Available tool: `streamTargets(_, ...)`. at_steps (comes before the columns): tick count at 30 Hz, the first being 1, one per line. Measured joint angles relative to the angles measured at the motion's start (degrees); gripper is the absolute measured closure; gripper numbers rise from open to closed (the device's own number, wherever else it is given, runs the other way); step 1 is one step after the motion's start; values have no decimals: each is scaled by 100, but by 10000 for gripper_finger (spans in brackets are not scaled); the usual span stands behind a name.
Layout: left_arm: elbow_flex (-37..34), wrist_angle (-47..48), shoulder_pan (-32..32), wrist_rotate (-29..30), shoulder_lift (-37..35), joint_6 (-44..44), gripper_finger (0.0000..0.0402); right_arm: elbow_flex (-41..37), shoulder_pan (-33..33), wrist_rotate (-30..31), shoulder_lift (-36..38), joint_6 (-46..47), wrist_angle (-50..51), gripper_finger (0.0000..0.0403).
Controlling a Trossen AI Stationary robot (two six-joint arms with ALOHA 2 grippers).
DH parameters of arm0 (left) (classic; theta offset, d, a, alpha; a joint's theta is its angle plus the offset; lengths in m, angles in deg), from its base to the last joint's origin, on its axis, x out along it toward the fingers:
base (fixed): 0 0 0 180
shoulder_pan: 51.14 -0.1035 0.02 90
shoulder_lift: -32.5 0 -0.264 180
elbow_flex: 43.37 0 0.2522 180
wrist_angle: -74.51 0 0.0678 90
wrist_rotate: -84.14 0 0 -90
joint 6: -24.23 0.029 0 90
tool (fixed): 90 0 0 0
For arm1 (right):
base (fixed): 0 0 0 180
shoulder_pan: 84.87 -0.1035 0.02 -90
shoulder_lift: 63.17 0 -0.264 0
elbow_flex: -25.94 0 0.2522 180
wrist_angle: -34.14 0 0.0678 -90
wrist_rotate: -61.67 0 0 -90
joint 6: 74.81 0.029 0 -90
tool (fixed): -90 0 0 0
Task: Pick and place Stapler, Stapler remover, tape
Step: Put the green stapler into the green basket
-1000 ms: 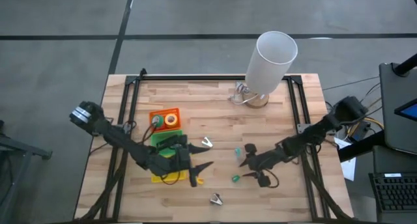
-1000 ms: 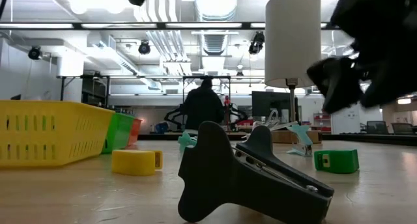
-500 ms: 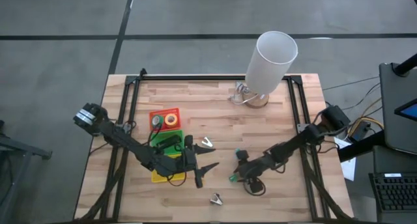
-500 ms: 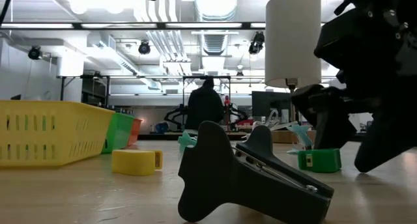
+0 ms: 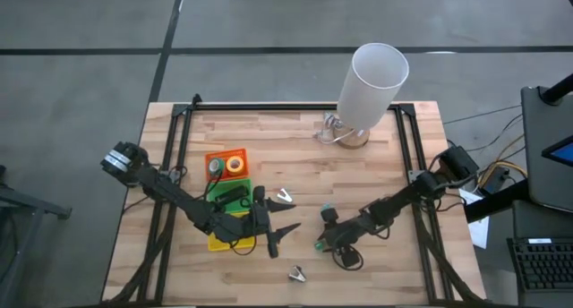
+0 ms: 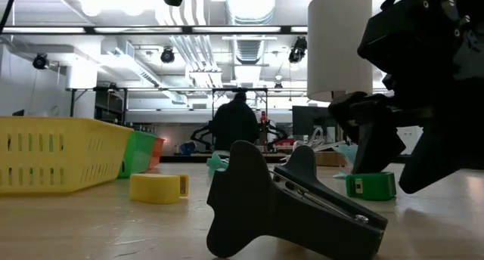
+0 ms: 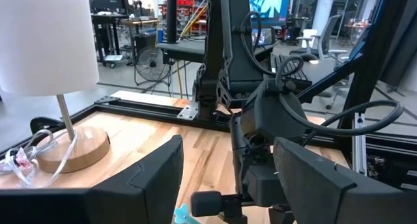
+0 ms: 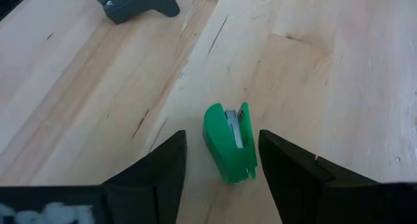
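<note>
A white-shaded lamp (image 5: 377,80) on a round wooden base stands at the wooden table's (image 5: 295,169) far edge — in the low view a person (image 6: 235,125) stands in the room behind.

The right hand (image 5: 324,243) hangs low over a small green piece (image 5: 319,245) on the table (image 5: 376,165).

I see a pale wooden plank bench (image 5: 295,138) with a black frame. On it stand a white-shaded lamp (image 5: 376,80) on a round wooden base and three small baskets in a row — orange (image 5: 225,162), green (image 5: 219,193), yellow (image 5: 218,243). Loose on the wood lie a small green plastic piece (image 8: 229,140), a teal bit (image 5: 328,209), a yellow stapler and two silver claw-shaped pieces — one (image 5: 284,197) mid-bench, one (image 5: 297,274) at the near edge.
</note>
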Motion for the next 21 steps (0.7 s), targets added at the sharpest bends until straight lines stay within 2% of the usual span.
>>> streamTargets(12,0,-10,-33,0,0,-9,163,-11,2,-20,0,-109,-2,313)
streamTargets(17,0,-10,-33,-82,-2,-5,163,22,2,-20,5,-184,0,336)
streamTargets(21,-1,100,-33,-232,-2,183,163,66,13,-20,126,-263,0,341)
